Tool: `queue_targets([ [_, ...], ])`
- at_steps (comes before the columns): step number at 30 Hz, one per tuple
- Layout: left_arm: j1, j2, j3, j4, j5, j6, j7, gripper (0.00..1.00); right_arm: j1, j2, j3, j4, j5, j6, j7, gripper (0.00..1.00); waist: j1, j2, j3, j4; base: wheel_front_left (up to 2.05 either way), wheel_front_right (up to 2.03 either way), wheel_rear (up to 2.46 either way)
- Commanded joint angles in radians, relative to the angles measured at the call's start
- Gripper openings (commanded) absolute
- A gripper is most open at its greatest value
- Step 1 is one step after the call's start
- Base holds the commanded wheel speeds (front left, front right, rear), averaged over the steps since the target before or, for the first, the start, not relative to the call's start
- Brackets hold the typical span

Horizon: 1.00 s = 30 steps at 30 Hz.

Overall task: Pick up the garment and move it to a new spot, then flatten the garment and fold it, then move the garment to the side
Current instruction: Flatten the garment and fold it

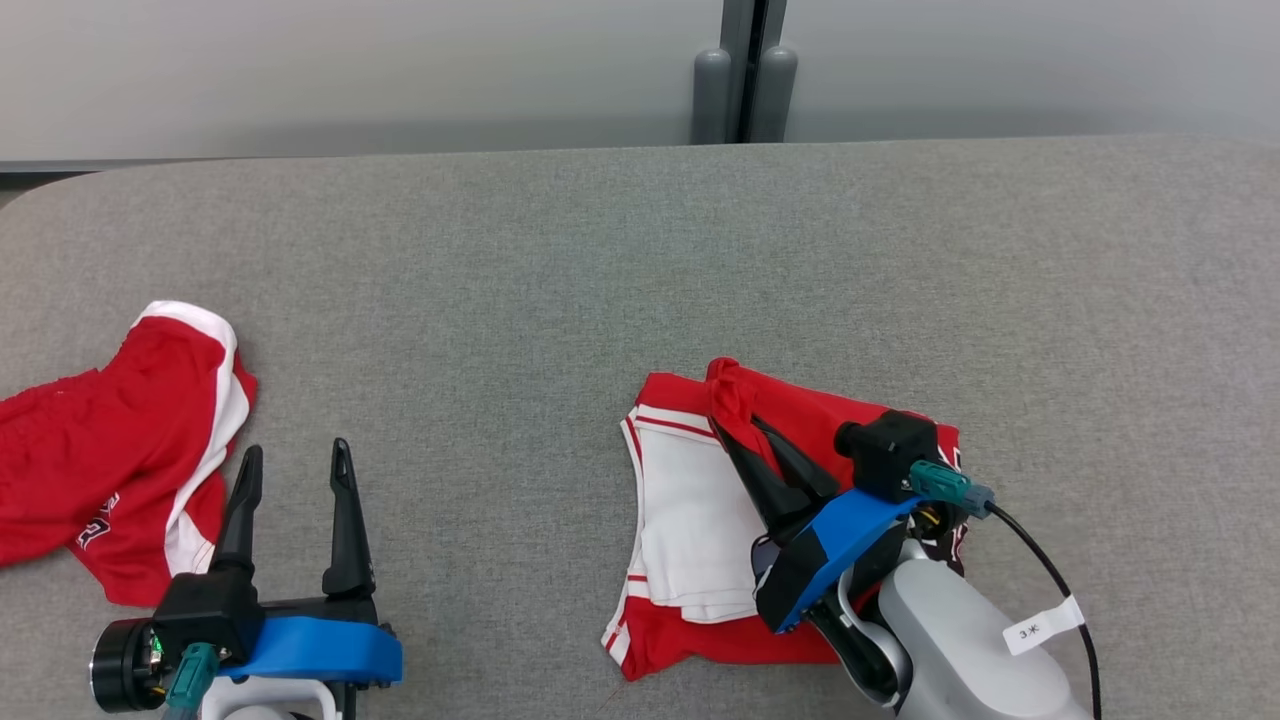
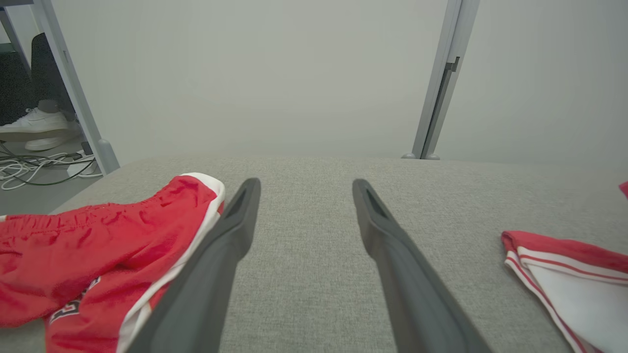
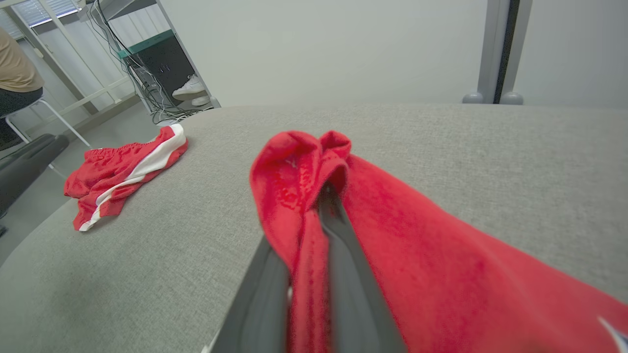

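"Where's the piece it's working on?"

"The folded red-and-white sports garment (image 1: 690, 520) lies on the grey cloth-covered table (image 1: 520, 260), a little to the robot's right of the middle and near the front edge. A white panel faces up on its left part, with red showing around it."

"And the right claw?"

"The right claw (image 1: 738, 428) is over that garment with its jaws nearly together, pinching a bunched ridge of red cloth at the far edge. The pinched fold stands up a bit while the rest lies on the table. Seen from that wrist, the red fabric drapes over the fingers (image 3: 343, 264) and hides their tips."

"What about the other one?"

"The left claw (image 1: 295, 455) is spread wide and holds nothing. It sits low over bare table at the front left, with its fingers pointing away from the robot."

"Anything near it?"

"Yes, crumpled red shorts with a white side stripe (image 1: 110, 450), out at the table's left end and well apart from the folded piece. They're just beside the claw's outer finger. The two don't touch."
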Motion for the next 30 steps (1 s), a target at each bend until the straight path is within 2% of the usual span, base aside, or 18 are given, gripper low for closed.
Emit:
queue_targets([
  [1,-0.020,-0.001,-0.002,0.002,-0.005,0.004,-0.004,1.00,-0.023,0.003,0.018,0.011,0.018,0.000,-0.013,0.00,0.0000,-0.0002,0.007,0.007,0.00,0.00,0.00],
  [10,-0.037,-0.001,-0.015,0.007,-0.013,0.009,-0.004,1.00,-0.059,0.002,0.105,0.047,0.084,0.000,-0.038,0.00,0.0000,-0.0002,0.019,0.007,0.00,0.00,0.00],
  [11,-0.037,-0.001,-0.016,0.009,-0.014,0.009,-0.004,1.00,-0.062,0.003,0.113,0.051,0.090,0.000,-0.041,0.42,0.0000,-0.0002,0.019,0.006,0.00,0.00,0.00],
  [13,-0.040,-0.001,-0.020,0.012,-0.016,0.010,-0.004,1.00,-0.063,0.003,0.136,0.057,0.112,0.000,-0.043,1.00,0.0000,-0.0002,0.018,0.004,0.00,0.00,0.00],
  [20,-0.037,-0.001,-0.022,0.019,-0.022,0.008,-0.004,1.00,-0.078,0.002,0.120,0.066,0.084,0.000,-0.050,1.00,0.0000,-0.0002,0.008,-0.016,0.00,0.00,0.00],
  [25,-0.032,-0.001,-0.016,0.018,-0.021,0.007,-0.004,1.00,-0.034,-0.049,0.018,-0.021,0.005,0.000,-0.049,1.00,0.0000,-0.0002,-0.003,-0.038,0.00,0.00,0.00],
  [30,-0.023,-0.001,-0.007,0.015,-0.011,0.003,-0.004,1.00,0.035,-0.092,-0.125,-0.120,-0.075,0.000,-0.049,1.00,0.0000,-0.0002,-0.018,-0.062,0.00,0.00,0.00],
])
